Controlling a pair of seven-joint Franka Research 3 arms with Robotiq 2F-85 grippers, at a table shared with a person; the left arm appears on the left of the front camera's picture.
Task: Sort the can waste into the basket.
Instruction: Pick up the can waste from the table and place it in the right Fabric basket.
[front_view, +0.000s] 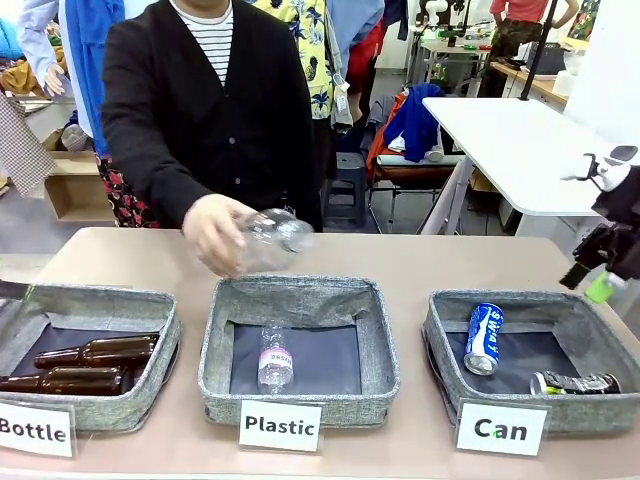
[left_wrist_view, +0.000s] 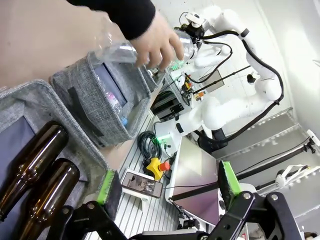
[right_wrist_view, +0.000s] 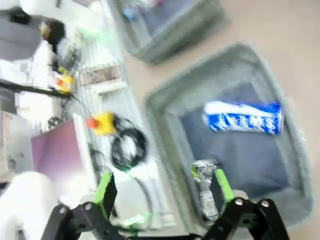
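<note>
Right wrist view shows the right gripper (right_wrist_view: 162, 192) spread empty above the grey woven "Can" basket (right_wrist_view: 165, 107) holding 2 cans, the blue white-lettered can (right_wrist_view: 243, 118) and the crushed dark can (right_wrist_view: 206, 192); left wrist view shows the left gripper (left_wrist_view: 167, 182) spread over 2 brown glass bottles (left_wrist_view: 37, 182).

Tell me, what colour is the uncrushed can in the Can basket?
Blue with white lettering and silver ends: the can, clearest in the front view.

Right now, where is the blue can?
In the front view, the blue can lies inside the basket carded "Can", on the right, beside the crushed can.
</note>
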